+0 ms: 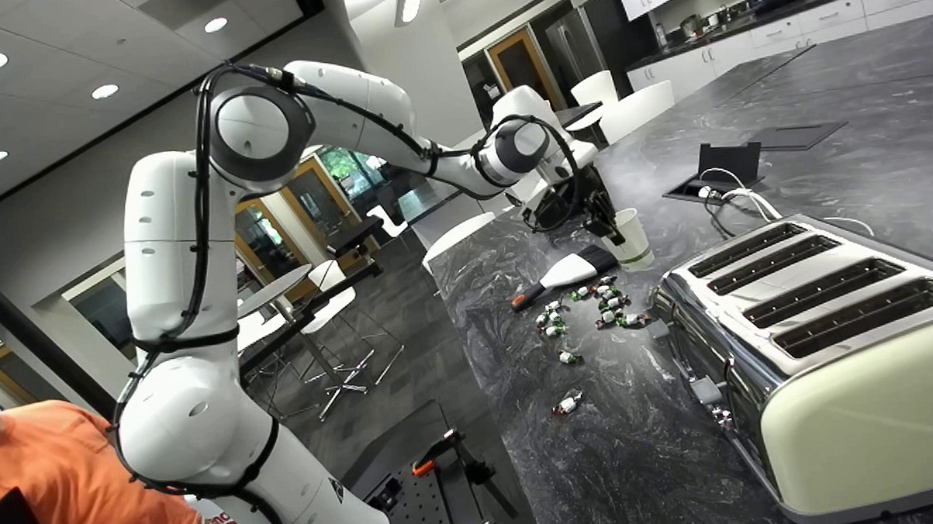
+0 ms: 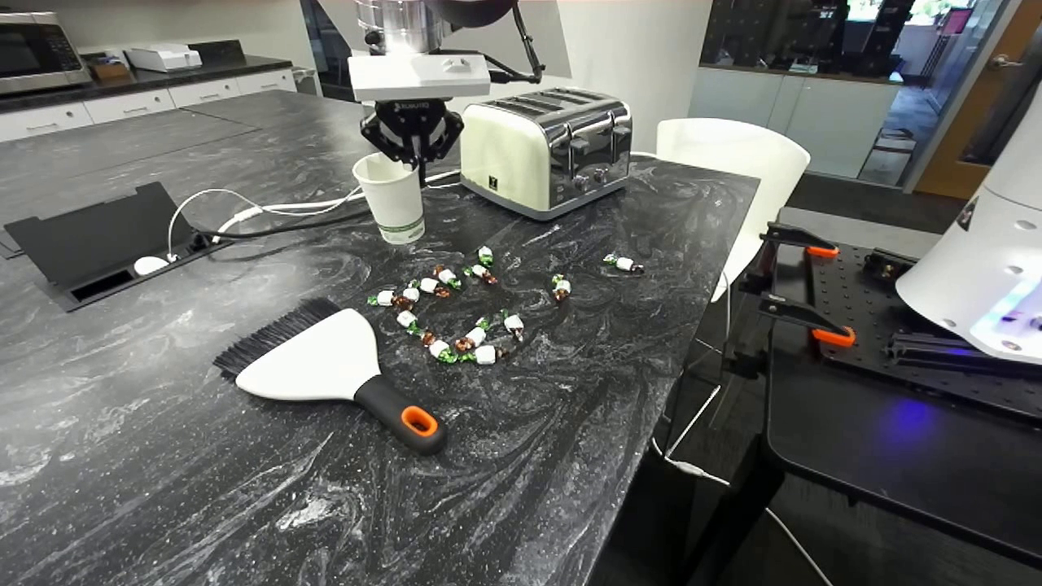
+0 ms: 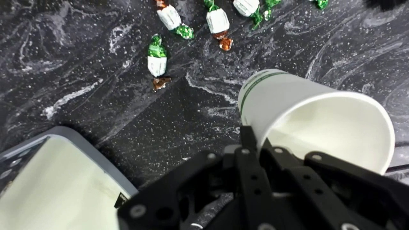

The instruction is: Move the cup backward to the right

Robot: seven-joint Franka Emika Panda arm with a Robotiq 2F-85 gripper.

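1. Where it meets the cup (image 3: 281, 86), the gripper (image 3: 257, 143) is clamped on the wall at the rim, one fingertip inside, one outside; points down.
2. Cup: white, green band near base, mouth up. Off one cream end of the toaster (image 2: 501, 155), apart from it. Base on the table (image 2: 570, 456) or just above, can't tell.
3. Arm (image 1: 184, 295): base well apart from the toaster, on a black stand (image 2: 855, 407).
4. Candies (image 2: 440, 351): white, green and brown wrappers. Loose cluster on the table off that same toaster end, near the cup; two strays out in front of the toaster's lever side.
5. Brush (image 2: 326, 354): lying flat, white head, black bristles, orange-lined hole in the handle. Farther from the toaster than the cluster.
6. Outlet box (image 2: 106, 228): lid up, set in the table, farther from the toaster than the cup is. Cables (image 2: 242, 217), white and black, run from it toward the toaster, passing behind the cup in an exterior view.
7. Chair (image 2: 733, 150): white, past the table edge, beyond the toaster in an exterior view.
8. Person (image 1: 70, 477): orange shirt, partly in view, well apart from the toaster.
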